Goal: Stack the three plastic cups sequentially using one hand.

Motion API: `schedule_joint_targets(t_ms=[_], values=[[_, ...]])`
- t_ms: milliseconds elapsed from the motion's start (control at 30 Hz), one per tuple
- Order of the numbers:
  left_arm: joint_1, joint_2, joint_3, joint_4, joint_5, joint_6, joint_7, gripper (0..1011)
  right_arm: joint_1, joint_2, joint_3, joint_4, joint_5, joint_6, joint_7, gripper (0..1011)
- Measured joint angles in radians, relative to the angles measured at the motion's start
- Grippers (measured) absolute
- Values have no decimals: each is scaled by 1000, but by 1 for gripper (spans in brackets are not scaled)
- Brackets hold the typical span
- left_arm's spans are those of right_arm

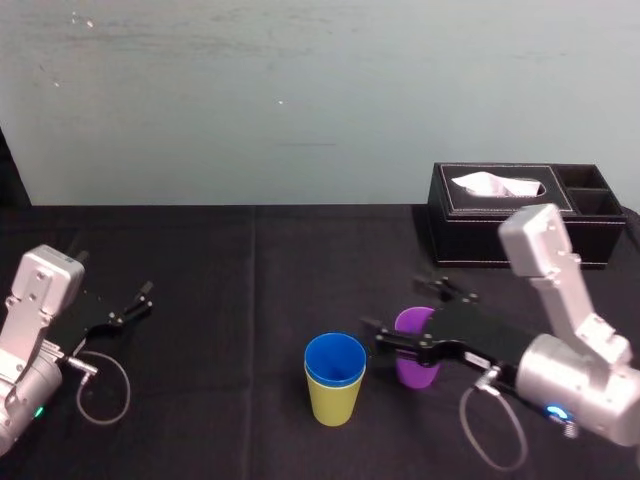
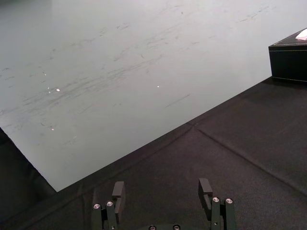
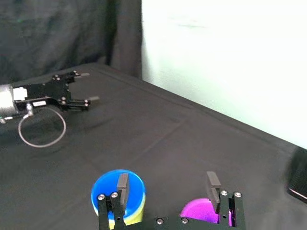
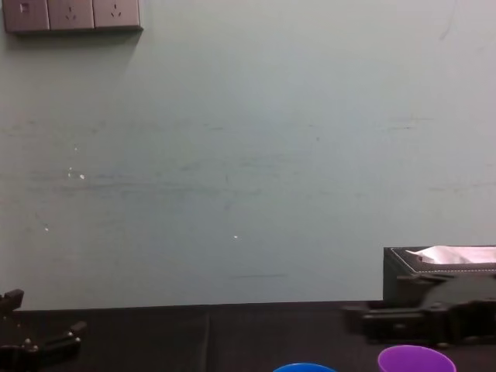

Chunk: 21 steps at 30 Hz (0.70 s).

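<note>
In the lower centre of the head view we see the blue cup [image 1: 335, 360] nested inside the yellow cup [image 1: 333, 403] on the bench [image 1: 220, 400], with the purple cup [image 1: 416, 370] upright just to its right. The right gripper [image 1: 392, 302] hovers at the purple cup's rim, fingers spread wide; the left gripper [image 1: 140, 300] sits at far left, fingers spread too

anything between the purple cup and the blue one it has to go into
Nothing visible. Only bare black cloth separates the purple cup from the blue cup, nested in the yellow cup. The open right pincer is at the purple cup; the tissue box stands well behind, the left pincer parked far left.
</note>
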Motion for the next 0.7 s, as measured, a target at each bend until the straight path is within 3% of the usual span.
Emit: schedule_joint_targets(t_ms=[100,200,367,567,700], values=[[0,0,0,0,0,0,0,1000,-36,27,30,-31,9,9,-6,1000],[0,0,0,0,0,0,0,1000,-108,71,81,-79,24,12,-13,1000],[0,0,0,0,0,0,0,1000,-197,111,129,-116,32,5,-22,1000],[0,0,0,0,0,0,0,1000,-278,121,153,-124,20,0,-44,1000],[0,0,0,0,0,0,0,1000,-301,94,155,-114,-5,9,-89,1000]])
